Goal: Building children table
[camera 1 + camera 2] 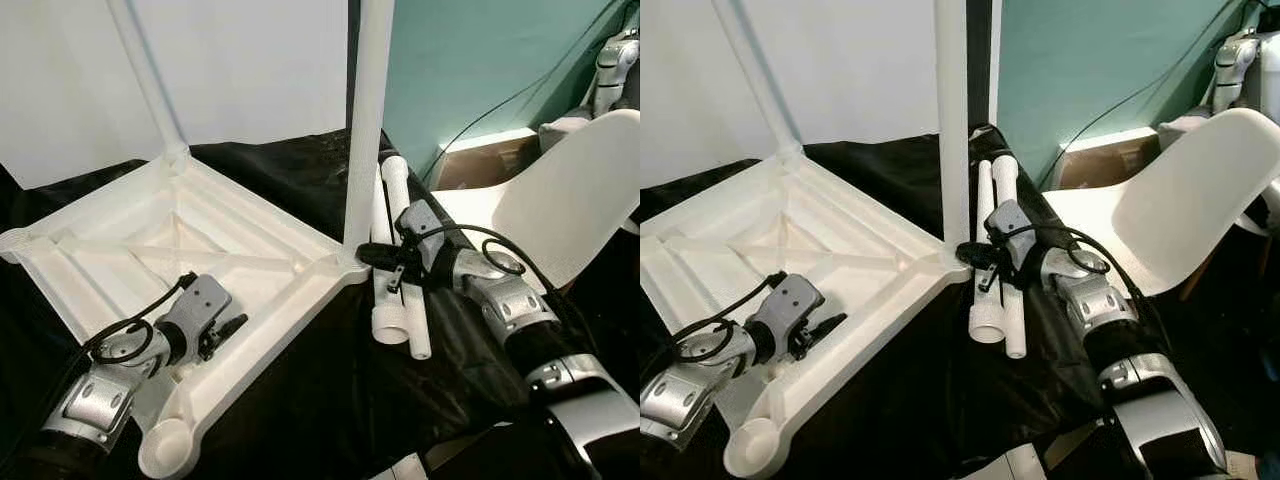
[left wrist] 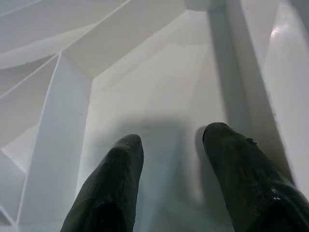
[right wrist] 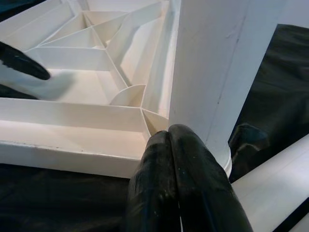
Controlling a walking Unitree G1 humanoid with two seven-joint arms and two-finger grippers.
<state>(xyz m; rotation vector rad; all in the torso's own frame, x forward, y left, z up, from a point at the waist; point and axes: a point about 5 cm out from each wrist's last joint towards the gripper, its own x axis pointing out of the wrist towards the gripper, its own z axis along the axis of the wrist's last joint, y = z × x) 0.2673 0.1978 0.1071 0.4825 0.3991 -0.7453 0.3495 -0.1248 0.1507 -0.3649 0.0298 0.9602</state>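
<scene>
On your left, the left gripper (image 1: 232, 327) sits inside the upturned white tabletop (image 1: 120, 215), its black fingers (image 2: 116, 179) spread apart over the ribbed underside, close to the near rim and holding nothing. That tabletop lies upside down on a black cloth (image 1: 330, 400) — you can see its moulded ribs crossing diagonally and an empty round socket (image 1: 165, 445) at the near corner. At the far corner one fitted leg (image 1: 145, 75) rises out of the top; a second upright leg (image 1: 368, 110) stands in the corner nearest your right arm. Your right gripper (image 1: 372, 255) is at the base of that upright leg, fingers (image 3: 178, 193) pressed together with nothing between them, their tips touching the leg just where it meets the tabletop corner. Just beside that arm, two loose white legs (image 1: 395, 290) lie side by side on the cloth, partly under the wrist. Further right a white chair (image 1: 560, 215) stands against a teal wall (image 1: 480, 60) — another robot arm (image 1: 612, 60) shows at the far edge
</scene>
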